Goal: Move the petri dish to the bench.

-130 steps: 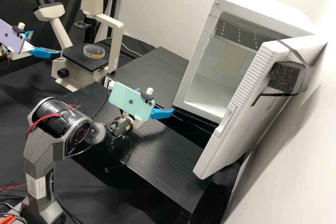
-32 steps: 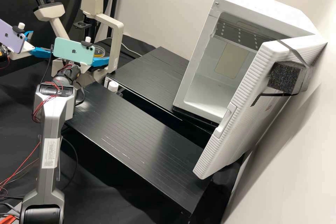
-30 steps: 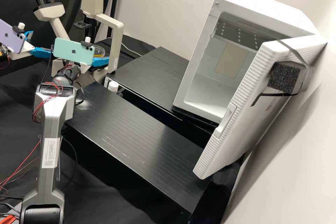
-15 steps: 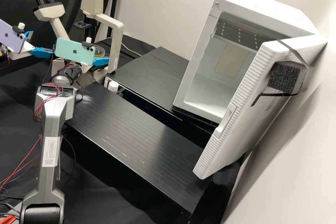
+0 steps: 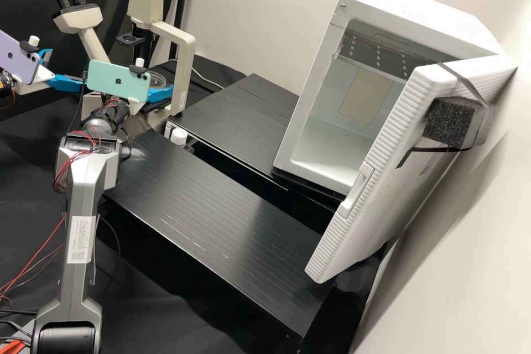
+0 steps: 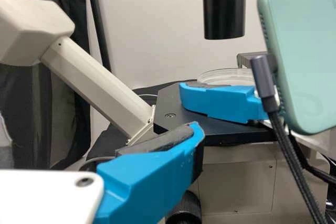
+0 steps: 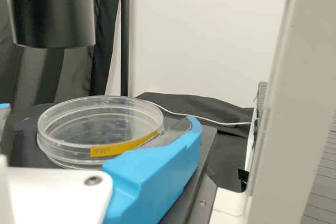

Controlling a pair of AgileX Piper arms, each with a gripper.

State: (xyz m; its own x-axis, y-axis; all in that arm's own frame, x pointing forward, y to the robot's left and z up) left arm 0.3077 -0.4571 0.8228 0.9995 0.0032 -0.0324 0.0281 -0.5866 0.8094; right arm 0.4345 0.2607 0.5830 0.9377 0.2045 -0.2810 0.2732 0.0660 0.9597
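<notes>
- High view: the petri dish [image 5: 161, 79] sits at the far left of the scene, on the microscope [image 5: 182, 66], well apart from the black bench [image 5: 210, 210] nearer by. The right gripper [image 5: 160, 93] is at the dish; the left gripper [image 5: 66, 66] stands farther left, fingers apart, with nothing between them.
- Left wrist view: the dish lies beyond this gripper's near finger, over on the dark stage [image 6: 176, 124], with the other gripper's blue finger just in front of it.
- Right wrist view: this gripper's fingers are spread, the dish between them, upright and flat on the stage. One pad is right by the wall at the yellow label [image 7: 110, 149], touching or nearly so; the other looks clear of it.
- Handling, as I judge it: light, thin, stiff plastic, slick and easily cracked. Best pinched gently across its widest part, low on the side wall, and kept level so the lid won't slip.
</notes>
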